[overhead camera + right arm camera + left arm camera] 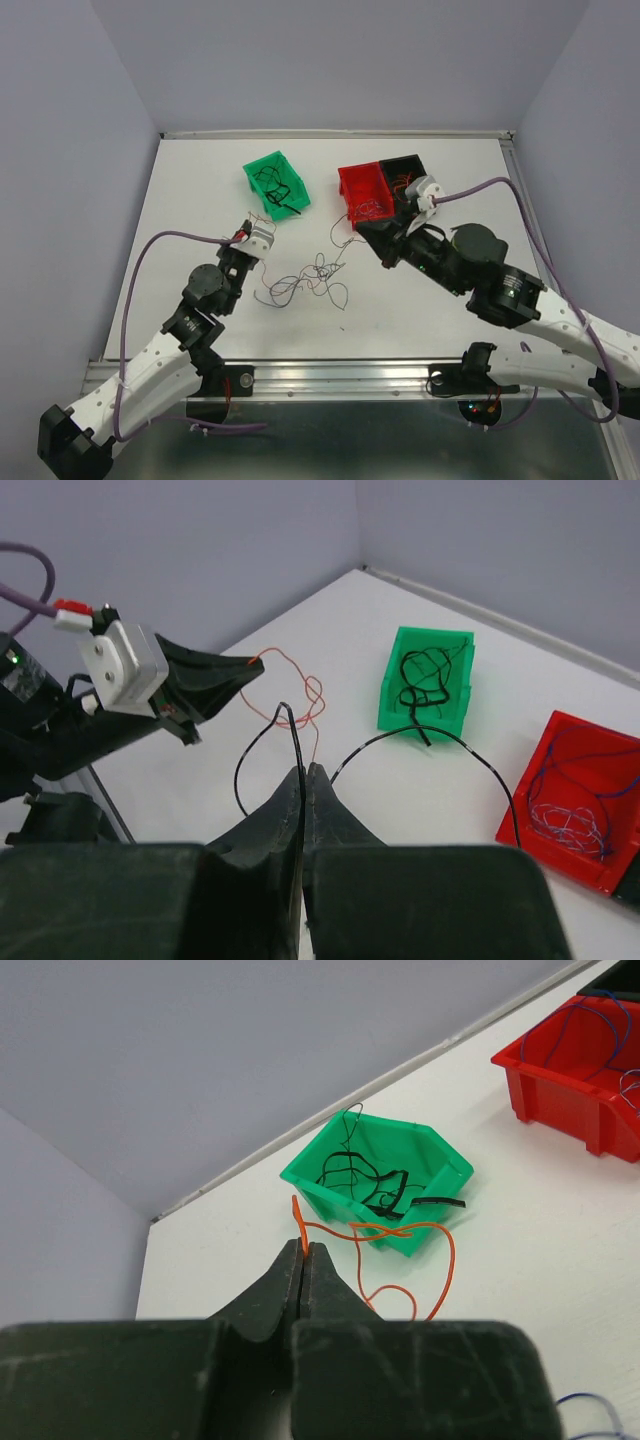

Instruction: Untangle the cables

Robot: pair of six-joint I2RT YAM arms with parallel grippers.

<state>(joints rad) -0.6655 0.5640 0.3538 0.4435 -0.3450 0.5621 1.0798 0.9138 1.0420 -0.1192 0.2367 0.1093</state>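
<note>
My left gripper (303, 1248) is shut on the end of a thin orange wire (447, 1260), which loops in front of the green bin (440, 1165). My right gripper (306, 769) is shut on a thin black wire (452, 738) that arcs off to both sides above the table. In the top view a loose tangle of thin wires (312, 274) lies on the table between the left gripper (246, 233) and the right gripper (360, 230). The right wrist view shows the left gripper (255, 662) holding the orange wire (290, 670).
The green bin (275, 183) holds black wires. A red bin (364, 195) holds blue-purple wires, and a black bin (406, 172) stands against its right side. Walls close in the table at the back and sides. A metal rail (340, 375) runs along the near edge.
</note>
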